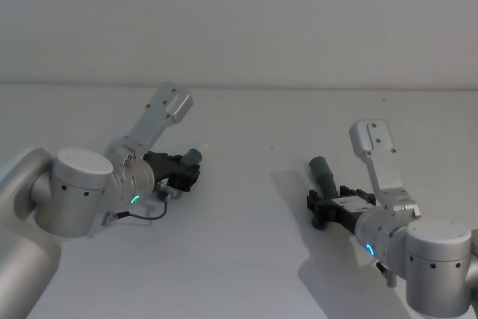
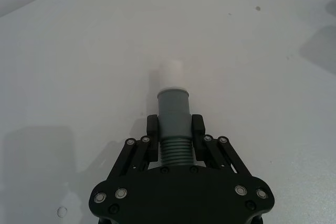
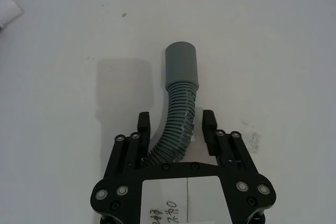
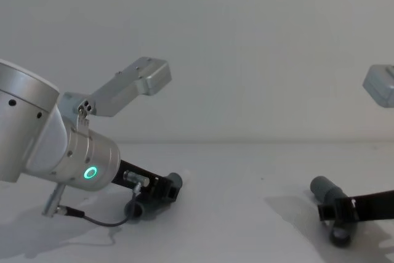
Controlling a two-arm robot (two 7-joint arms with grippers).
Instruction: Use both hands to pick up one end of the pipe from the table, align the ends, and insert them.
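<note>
Black left claw (image 2: 175, 125) clamped on dark grey, white-collared pipe piece (image 2: 173, 103) at cuff base, left side of white desk (image 2: 273, 77). Right claw (image 3: 176, 121) open astride second grey ribbed pipe piece (image 3: 181, 66), right side. Likely light; ribs flex, so grip stiff cuffs.

A plain pale grey wall (image 1: 239, 20) is standing across the far background; a few small dark specks (image 2: 258, 8) are lying scattered in front of it
</note>
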